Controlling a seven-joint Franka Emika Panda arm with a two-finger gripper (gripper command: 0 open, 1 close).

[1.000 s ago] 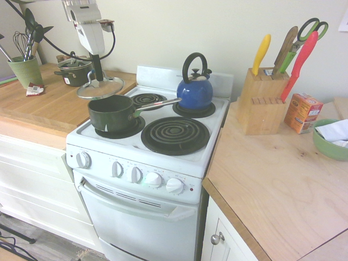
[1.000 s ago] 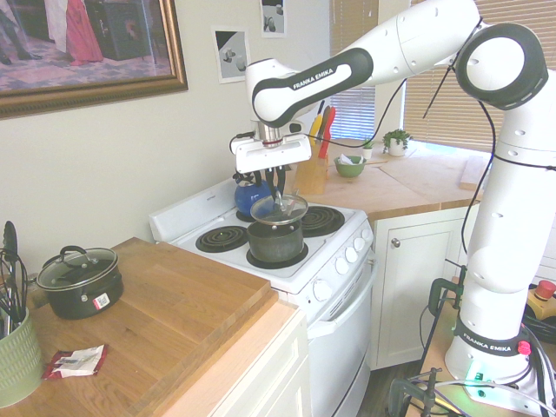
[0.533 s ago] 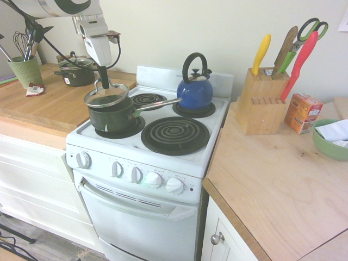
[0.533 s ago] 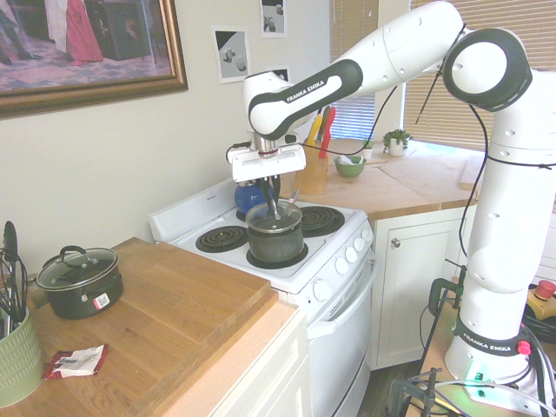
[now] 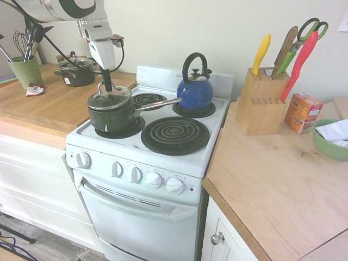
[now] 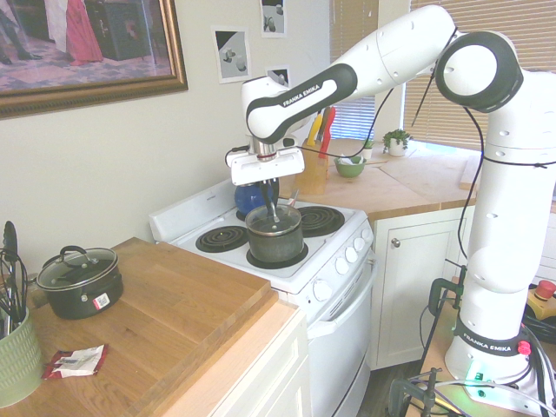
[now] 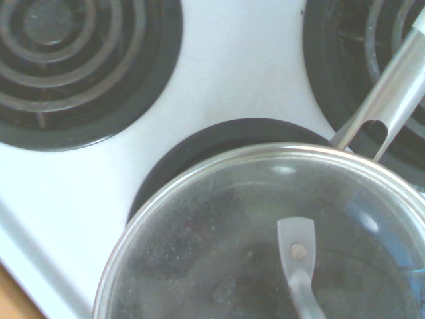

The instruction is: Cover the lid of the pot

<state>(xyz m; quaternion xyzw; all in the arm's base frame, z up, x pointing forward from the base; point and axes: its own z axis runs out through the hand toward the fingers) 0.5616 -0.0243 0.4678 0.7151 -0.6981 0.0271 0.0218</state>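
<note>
My white, jointed Franka arm [image 6: 387, 69] with dark grey bands is shown arched, its elbow high and its forearm sloping down to the wrist. The white, block-bodied two-finger gripper [image 6: 268, 201] hangs from the wrist, directed downward; its slender black fingers [image 5: 106, 81] are shut, side by side.

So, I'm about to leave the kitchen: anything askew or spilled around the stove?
Nothing stands out. The round clear glass lid with a silver rim sits over the dark green long-handled saucepan without an obvious tilt, and no spill shows on the white stovetop.
</note>
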